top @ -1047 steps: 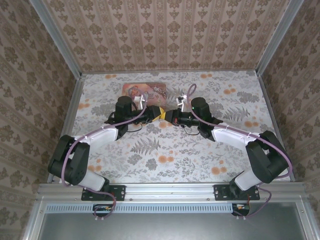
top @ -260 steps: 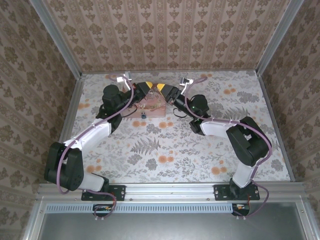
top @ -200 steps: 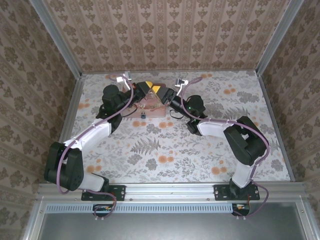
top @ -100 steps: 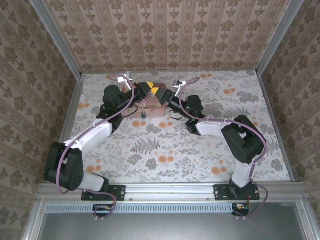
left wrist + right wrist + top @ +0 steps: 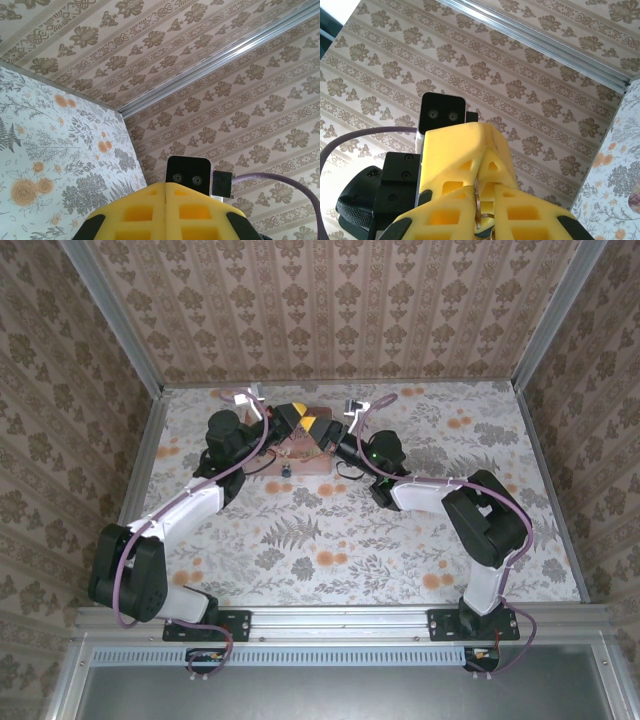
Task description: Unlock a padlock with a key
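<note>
Left gripper (image 5: 297, 413) and right gripper (image 5: 313, 424), two, above one tin (image 5: 312, 462), one padlock (image 5: 285, 470)

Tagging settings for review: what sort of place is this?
Likely a staged robot test booth, not a home: wallpaper panels in metal framing enclose a floral table, left arm and right arm bolted to a rail.

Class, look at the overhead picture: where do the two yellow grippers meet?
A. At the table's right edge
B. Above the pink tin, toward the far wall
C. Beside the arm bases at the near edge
B: the left gripper and right gripper sit tip to tip high over the pink tin, far from the bases.
</note>
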Robot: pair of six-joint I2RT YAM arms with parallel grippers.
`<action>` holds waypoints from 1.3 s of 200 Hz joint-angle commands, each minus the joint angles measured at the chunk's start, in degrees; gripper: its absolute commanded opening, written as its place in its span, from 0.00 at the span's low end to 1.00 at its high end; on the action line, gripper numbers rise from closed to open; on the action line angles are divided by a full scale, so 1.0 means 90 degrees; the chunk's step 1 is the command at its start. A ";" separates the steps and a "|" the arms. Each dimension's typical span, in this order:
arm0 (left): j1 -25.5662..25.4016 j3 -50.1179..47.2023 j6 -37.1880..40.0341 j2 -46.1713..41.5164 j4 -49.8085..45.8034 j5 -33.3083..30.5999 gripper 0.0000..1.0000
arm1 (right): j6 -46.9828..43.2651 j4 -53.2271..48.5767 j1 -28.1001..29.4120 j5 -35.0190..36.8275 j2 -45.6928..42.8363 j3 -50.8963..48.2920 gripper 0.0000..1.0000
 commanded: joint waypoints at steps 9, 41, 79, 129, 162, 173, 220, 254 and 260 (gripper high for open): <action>-0.0076 -0.0154 -0.0067 -0.0132 0.0272 -0.0018 0.00 | -0.0031 -0.0059 0.0007 0.0063 0.0089 0.0104 0.00; -0.0053 -0.0289 -0.0080 -0.0319 0.0243 -0.0123 0.17 | 0.0129 -0.0007 -0.0100 0.0117 0.0088 -0.0008 0.00; 0.0188 -0.0409 0.0063 -0.0853 -0.0311 -0.0310 0.71 | 0.0223 0.0021 -0.0188 -0.0143 0.0028 -0.0154 0.00; 0.0693 -0.0343 0.0339 -0.1267 -0.1082 0.0061 0.78 | 0.0068 -0.0319 -0.0218 -0.0577 -0.0198 -0.0283 0.00; 0.0752 -0.0290 0.0577 -0.1317 -0.1671 0.0252 0.78 | 0.0042 -0.0465 -0.0218 -0.0550 -0.0334 -0.0423 0.00; 0.0733 -0.0332 0.0548 -0.1284 -0.1701 0.0319 0.78 | 0.0137 -0.0440 -0.0218 -0.0513 -0.0321 -0.0443 0.00; 0.0483 -0.0513 0.0482 -0.1134 -0.1657 0.0356 0.71 | 0.0804 0.0060 -0.0213 -0.0355 -0.0035 -0.0415 0.00; 0.0363 -0.0681 0.0208 -0.0847 -0.1245 0.0294 0.68 | 0.1033 0.0284 -0.0198 -0.0321 0.0136 -0.0397 0.00; 0.0353 -0.0699 0.0173 -0.0798 -0.1178 0.0278 0.66 | 0.1050 0.0303 -0.0198 -0.0317 0.0136 -0.0407 0.00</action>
